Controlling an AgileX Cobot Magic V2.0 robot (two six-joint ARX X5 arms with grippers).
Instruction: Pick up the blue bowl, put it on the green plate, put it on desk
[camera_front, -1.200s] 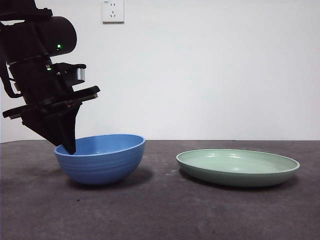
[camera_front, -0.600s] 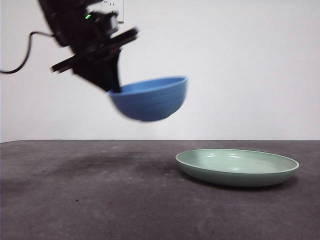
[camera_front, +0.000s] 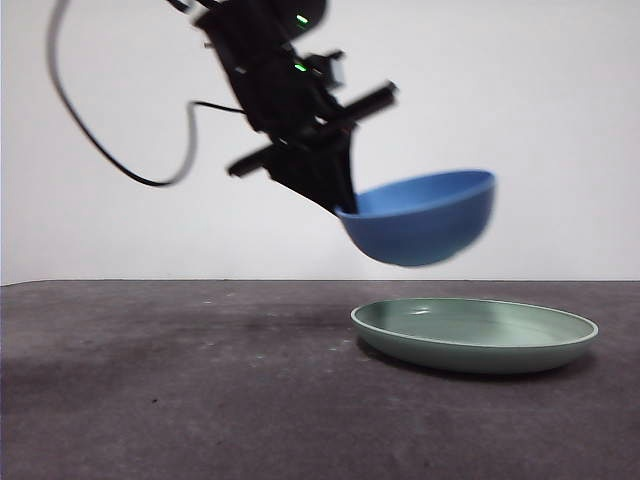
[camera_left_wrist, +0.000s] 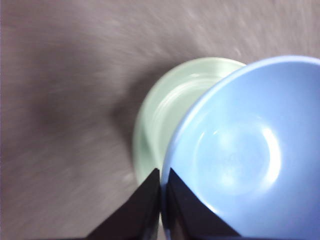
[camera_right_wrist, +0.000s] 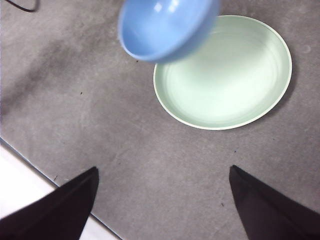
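Blue bowl (camera_front: 422, 222) hangs in the air, tilted, over the near-left part of the green plate (camera_front: 475, 335), clear of it. We see our left gripper (camera_left_wrist: 161, 200) clamped tight on the bowl's rim, one jaw inside and one outside. The plate lies flat on the surface (camera_front: 180, 390). Our right gripper (camera_right_wrist: 162, 200) waits above, jaws spread wide and holding nothing.
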